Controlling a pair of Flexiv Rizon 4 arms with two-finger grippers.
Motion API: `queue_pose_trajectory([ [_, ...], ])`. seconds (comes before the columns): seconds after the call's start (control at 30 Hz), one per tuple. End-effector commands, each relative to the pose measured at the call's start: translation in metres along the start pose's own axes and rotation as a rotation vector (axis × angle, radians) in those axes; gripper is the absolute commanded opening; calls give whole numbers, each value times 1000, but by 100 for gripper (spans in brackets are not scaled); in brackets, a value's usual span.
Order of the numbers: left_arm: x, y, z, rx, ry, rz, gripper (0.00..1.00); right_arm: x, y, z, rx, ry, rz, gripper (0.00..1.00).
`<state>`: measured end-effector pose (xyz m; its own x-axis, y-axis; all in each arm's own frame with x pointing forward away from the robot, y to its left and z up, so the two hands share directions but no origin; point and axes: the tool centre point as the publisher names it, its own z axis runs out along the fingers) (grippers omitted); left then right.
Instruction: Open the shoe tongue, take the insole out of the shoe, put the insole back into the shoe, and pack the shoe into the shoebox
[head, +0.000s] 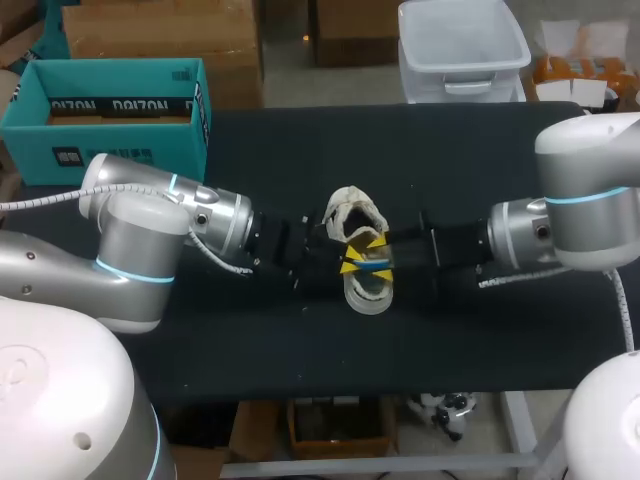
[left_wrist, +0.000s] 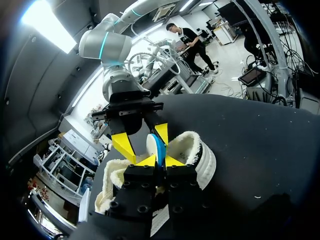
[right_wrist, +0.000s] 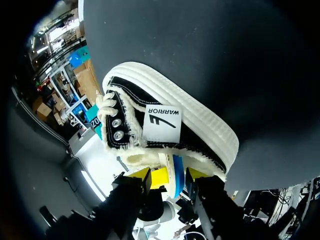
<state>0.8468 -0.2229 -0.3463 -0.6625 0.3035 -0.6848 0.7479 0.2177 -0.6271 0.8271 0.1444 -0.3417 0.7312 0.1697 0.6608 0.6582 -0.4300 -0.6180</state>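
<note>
A black canvas shoe (head: 350, 215) with white fleece lining and a white sole stands upright in the middle of the black table (head: 480, 330). A thin blue-and-white insole (left_wrist: 158, 145) stands out of the shoe's mouth (right_wrist: 150, 160). My left gripper (head: 350, 264) (left_wrist: 161, 161) is shut on the insole's edge. Facing it from the other side, my right gripper (head: 378, 244) (right_wrist: 175, 176) is open, its yellow fingers (left_wrist: 122, 142) spread on either side of the same insole. The open teal shoebox (head: 110, 110) sits at the far left.
Both arms meet over the shoe in the middle of the table. Bare black tabletop lies in front of the shoe and behind it.
</note>
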Motion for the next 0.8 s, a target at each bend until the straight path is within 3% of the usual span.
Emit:
queue_pose_trajectory([
  [0.03, 1, 1, 3, 1, -1, -1, 0, -3, -10, -10, -53, 0, 2, 36],
  [0.1, 1, 0, 3, 1, 0, 0, 0, -4, -8, -9, -52, 0, 6, 27],
  [0.17, 1, 0, 3, 1, 0, 0, 0, -4, -6, -8, -50, -1, 8, 12],
  [0.2, 1, 0, 3, 1, -1, 1, 0, -5, -4, -6, -44, -3, 11, 0],
  [0.5, 1, -6, -6, 7, -6, -7, 0, -10, 7, 2, -22, -29, 43, 0],
  [0.53, 0, -7, -8, 13, -3, -12, 29, -10, 7, 2, -23, -32, 44, 0],
  [0.6, 0, -11, -13, 19, -1, -14, 66, -10, 7, 3, -27, -43, 49, 0],
  [0.73, -3, -18, -23, 42, 11, -25, 100, -10, 7, 5, -47, -71, 53, 0],
  [0.8, -5, -22, -30, 52, 28, -38, 100, -11, 8, 7, -50, -77, 52, 0],
])
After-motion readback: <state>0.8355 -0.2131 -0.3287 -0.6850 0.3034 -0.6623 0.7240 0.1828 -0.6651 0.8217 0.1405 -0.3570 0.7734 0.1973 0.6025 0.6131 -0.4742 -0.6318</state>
